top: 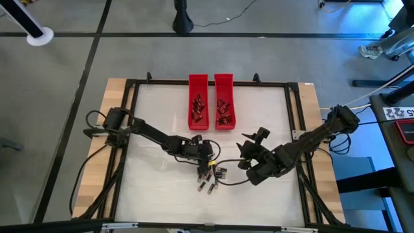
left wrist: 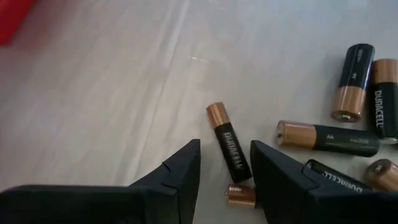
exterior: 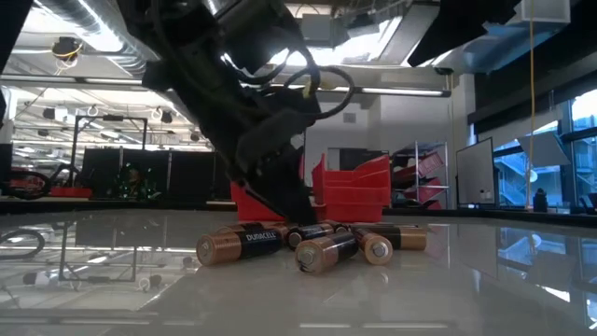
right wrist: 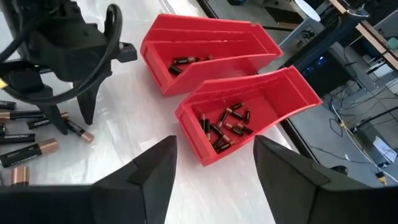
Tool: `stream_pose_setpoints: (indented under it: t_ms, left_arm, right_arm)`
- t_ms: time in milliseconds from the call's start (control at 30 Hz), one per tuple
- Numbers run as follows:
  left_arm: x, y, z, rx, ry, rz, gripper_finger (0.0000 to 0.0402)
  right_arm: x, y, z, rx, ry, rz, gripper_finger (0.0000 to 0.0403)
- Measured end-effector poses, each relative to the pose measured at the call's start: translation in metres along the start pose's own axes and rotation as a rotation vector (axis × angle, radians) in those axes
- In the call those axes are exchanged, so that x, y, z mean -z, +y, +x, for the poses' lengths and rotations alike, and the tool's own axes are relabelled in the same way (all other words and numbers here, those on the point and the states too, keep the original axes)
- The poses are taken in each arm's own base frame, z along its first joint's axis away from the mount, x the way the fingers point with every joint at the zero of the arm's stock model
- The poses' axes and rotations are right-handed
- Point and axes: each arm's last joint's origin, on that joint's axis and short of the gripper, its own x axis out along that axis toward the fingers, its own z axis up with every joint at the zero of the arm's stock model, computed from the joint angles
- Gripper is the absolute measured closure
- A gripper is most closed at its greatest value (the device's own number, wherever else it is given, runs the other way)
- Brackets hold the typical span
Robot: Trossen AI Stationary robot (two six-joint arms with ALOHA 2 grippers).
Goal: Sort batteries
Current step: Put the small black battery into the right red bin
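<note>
Left end effector (left wrist: 225, 168) straddles a loose battery (left wrist: 229, 143).

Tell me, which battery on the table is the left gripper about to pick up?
Probably the slim battery lying between the open fingers of the left gripper, coppery end pointing away. The other loose batteries lie off to one side, outside the fingers.

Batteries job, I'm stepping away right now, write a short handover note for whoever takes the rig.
Left gripper: open, down at the loose batteries near the table's front, fingers straddling one battery, not closed on it.
Right gripper: open, empty, raised beside the pile, facing the trays.
Done: both red trays already hold batteries.
Left: grip the straddled battery, tray it, then clear the remaining few.
</note>
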Motion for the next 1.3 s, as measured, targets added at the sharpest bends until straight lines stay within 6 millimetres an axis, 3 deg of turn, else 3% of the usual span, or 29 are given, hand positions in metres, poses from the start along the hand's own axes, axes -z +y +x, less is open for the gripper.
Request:
stream_pose_setpoints:
  t_ms: [300, 400, 533, 800, 1000, 1300]
  left_arm:
    - [0.012, 0.0, 0.014, -0.047, 0.038, 0.085, 0.0276]
    - [0.012, 0.0, 0.015, -0.045, 0.041, 0.104, 0.0306]
    - [0.012, 0.0, 0.015, -0.038, 0.038, 0.122, 0.0376]
    - [0.01, -0.001, 0.013, -0.031, 0.016, 0.147, 0.0381]
    - [-0.002, 0.002, -0.006, -0.082, -0.035, 0.205, 0.0382]
    - [-0.043, 0.026, -0.047, -0.154, -0.196, 0.24, 0.0382]
  right_arm:
    - [0.0, 0.0, 0.0, -0.002, -0.001, 0.004, 0.0189]
    - [0.0, 0.0, 0.0, -0.003, -0.002, 0.005, 0.0189]
    - [0.0, 0.0, 0.0, -0.002, -0.001, 0.005, 0.0189]
    - [0.0, 0.0, 0.0, -0.001, 0.0, 0.002, 0.0189]
    - [0.0, 0.0, 0.0, 0.001, 0.003, -0.005, 0.0189]
    - [0.0, 0.0, 0.0, 0.001, 0.004, -0.018, 0.0189]
